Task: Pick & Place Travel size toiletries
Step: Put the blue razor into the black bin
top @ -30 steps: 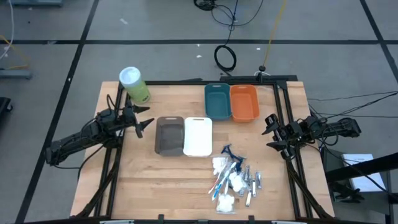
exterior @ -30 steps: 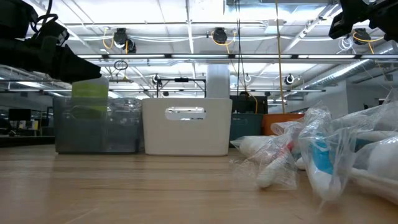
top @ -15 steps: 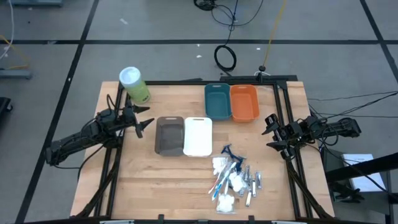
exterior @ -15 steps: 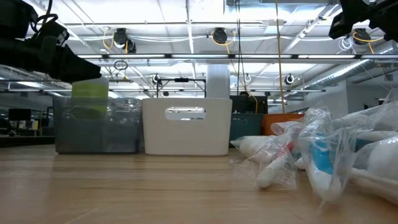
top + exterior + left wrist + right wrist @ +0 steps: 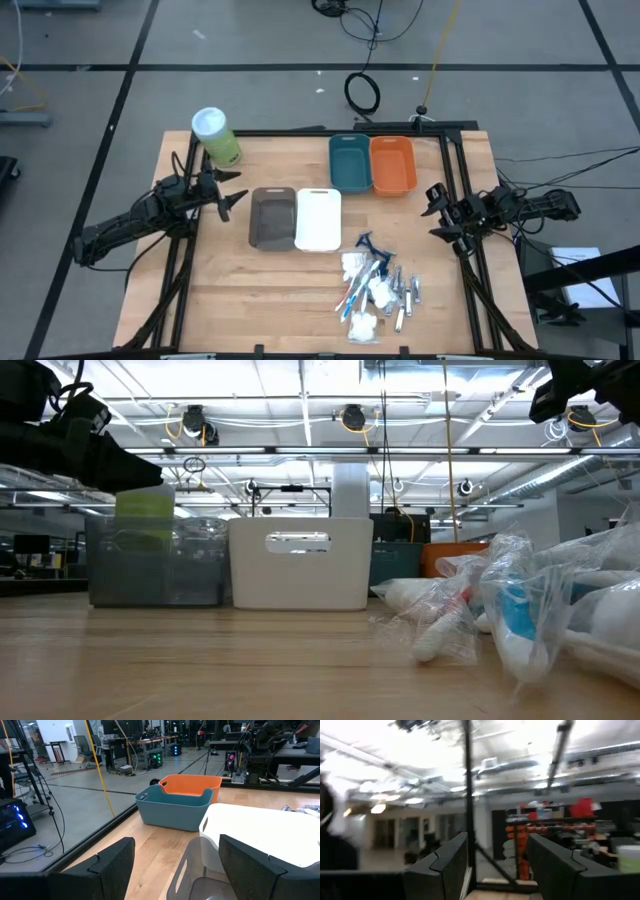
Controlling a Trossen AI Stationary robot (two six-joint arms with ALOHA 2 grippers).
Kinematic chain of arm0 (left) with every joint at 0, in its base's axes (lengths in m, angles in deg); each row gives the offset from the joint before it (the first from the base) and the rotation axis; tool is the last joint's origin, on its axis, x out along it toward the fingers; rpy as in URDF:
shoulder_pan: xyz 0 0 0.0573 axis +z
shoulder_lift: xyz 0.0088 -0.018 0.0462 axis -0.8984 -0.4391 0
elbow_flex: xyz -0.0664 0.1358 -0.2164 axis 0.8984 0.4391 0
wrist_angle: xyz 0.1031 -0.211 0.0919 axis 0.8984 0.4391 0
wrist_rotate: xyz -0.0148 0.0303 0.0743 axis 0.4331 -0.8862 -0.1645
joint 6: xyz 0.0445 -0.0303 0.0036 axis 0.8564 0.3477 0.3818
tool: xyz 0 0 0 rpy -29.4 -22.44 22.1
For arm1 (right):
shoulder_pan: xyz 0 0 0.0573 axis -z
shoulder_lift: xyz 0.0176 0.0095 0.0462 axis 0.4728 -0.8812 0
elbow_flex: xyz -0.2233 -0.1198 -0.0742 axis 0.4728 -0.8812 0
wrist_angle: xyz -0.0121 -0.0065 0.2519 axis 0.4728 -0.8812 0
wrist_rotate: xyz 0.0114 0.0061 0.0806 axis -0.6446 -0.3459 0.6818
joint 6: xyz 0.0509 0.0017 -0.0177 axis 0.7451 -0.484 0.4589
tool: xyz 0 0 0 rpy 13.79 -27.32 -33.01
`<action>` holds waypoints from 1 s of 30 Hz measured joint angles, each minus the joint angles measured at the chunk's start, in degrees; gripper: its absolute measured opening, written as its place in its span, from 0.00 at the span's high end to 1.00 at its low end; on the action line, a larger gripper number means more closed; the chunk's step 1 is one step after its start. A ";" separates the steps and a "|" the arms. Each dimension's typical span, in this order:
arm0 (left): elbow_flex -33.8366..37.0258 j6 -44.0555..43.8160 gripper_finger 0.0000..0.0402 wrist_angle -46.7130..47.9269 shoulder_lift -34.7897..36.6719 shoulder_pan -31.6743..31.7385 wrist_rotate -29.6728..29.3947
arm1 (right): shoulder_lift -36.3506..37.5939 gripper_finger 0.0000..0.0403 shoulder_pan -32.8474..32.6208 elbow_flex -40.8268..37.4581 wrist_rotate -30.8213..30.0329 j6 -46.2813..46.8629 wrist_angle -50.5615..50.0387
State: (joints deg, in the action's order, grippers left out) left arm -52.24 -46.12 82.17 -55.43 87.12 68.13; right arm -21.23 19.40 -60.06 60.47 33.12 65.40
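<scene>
The travel size toiletries (image 5: 377,288) lie in a loose pile on the wooden table near its front right: dark blue razors, white packets, thin toothbrushes, small silvery tubes. In the low view the clear-wrapped toiletries (image 5: 520,610) lie close at the right. My left gripper (image 5: 234,195) is open and empty above the table's left side, beside the brown bin (image 5: 272,217). My right gripper (image 5: 436,213) is open and empty at the table's right edge, well clear of the pile.
A white bin (image 5: 318,219) stands next to the brown bin at mid-table. A teal bin (image 5: 350,163) and an orange bin (image 5: 393,165) stand at the far side. A green canister with a white lid (image 5: 216,136) stands at the far left corner. Bare wood lies at the near left.
</scene>
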 joint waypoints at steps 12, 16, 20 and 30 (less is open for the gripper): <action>0.00 0.02 0.29 -0.04 0.00 0.01 0.00 | -26.12 0.49 -10.93 13.79 -20.65 1.31 -9.43; 0.00 0.02 0.29 -0.04 0.00 0.01 0.03 | -37.74 0.45 -15.07 24.57 -34.57 6.15 -30.45; 0.00 0.01 0.29 -0.07 0.01 0.00 0.01 | -49.88 0.42 -16.48 33.36 -38.73 16.27 -44.94; 0.00 0.02 0.29 -0.06 0.02 0.01 -0.01 | -70.78 0.49 -16.41 37.33 -32.47 30.49 -51.14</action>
State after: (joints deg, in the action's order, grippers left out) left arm -52.24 -46.10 82.11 -55.41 87.13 68.11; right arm -92.01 2.98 -22.73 28.00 63.61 14.25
